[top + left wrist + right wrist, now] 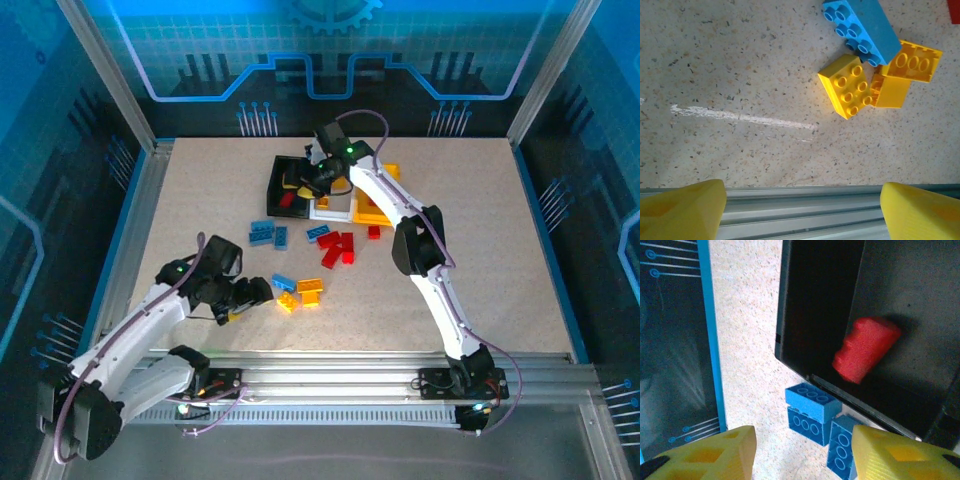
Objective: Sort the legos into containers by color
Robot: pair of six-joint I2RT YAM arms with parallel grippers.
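Now the right hand (802, 450) is hanging with fingers apart, gripping nothing; a blurred red lego (866, 348) is falling into the black bin (815, 300) just ahead of it; the left hand (802, 212) is gaping empty over the desk (740, 75), yellow legos (846, 86) lying ahead to its right.

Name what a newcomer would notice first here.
First, the blurred red brick falling into the black bin, below the open right gripper. Then the loose bricks in red, blue and yellow scattered mid-table. The open left gripper hovers near a cluster of yellow bricks at the near side.
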